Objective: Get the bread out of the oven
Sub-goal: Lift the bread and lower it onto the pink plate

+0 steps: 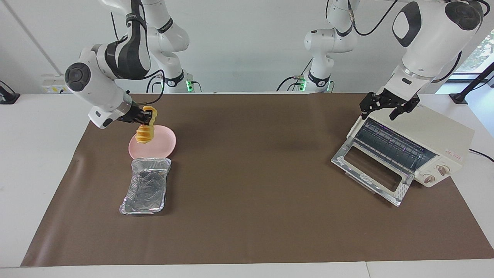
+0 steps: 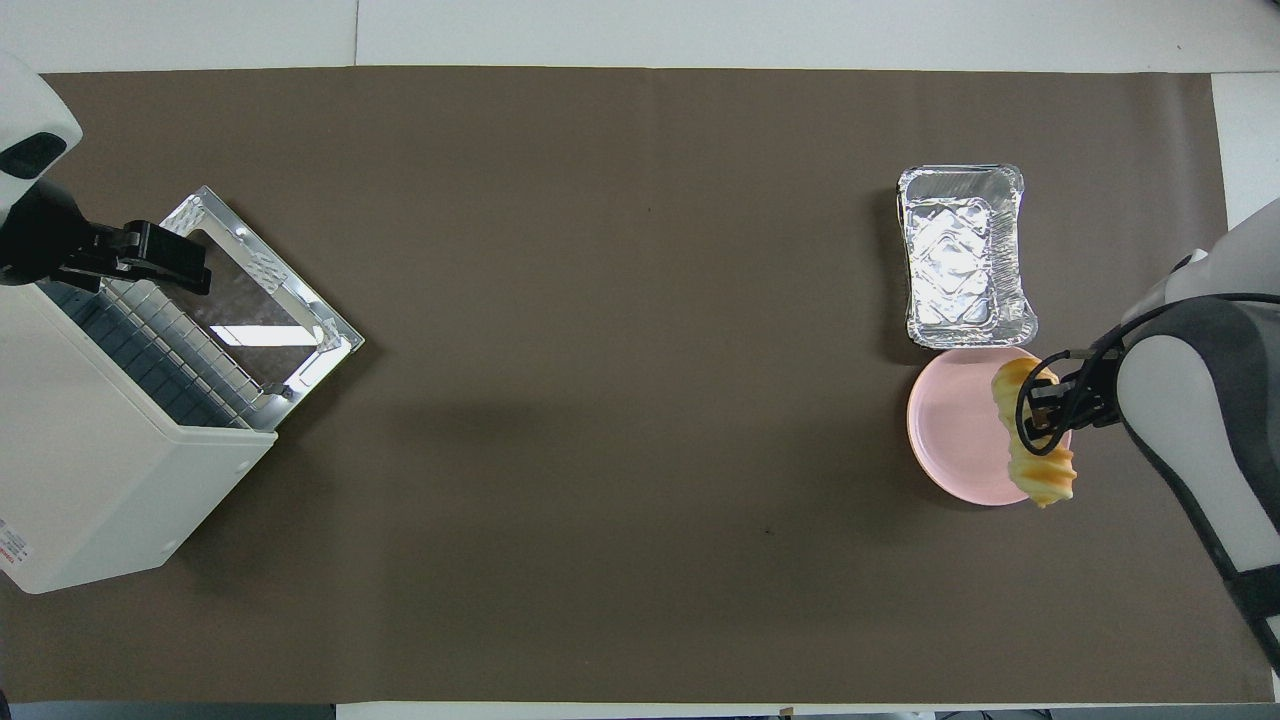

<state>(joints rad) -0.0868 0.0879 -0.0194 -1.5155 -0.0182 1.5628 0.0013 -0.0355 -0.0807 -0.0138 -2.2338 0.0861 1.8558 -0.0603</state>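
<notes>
The right end effector (image 1: 146, 116) is clamped around the middle of the bread (image 1: 145, 131), which hangs tilted in the air over the pink plate (image 1: 161, 145), at the right arm's end of the tabletop (image 1: 247, 185). The left end effector (image 1: 389, 105) hovers with its fingers spread apart over the top front edge of the oven (image 1: 436, 143), holding nothing; that arm waits. A small red mark sits on the oven's front panel above the knobs (image 1: 436, 173), too small to read. The oven's door (image 1: 370, 170) lies dropped open. Farther from the robots than the plate, just beside it, lies the foil tray (image 1: 146, 186).
</notes>
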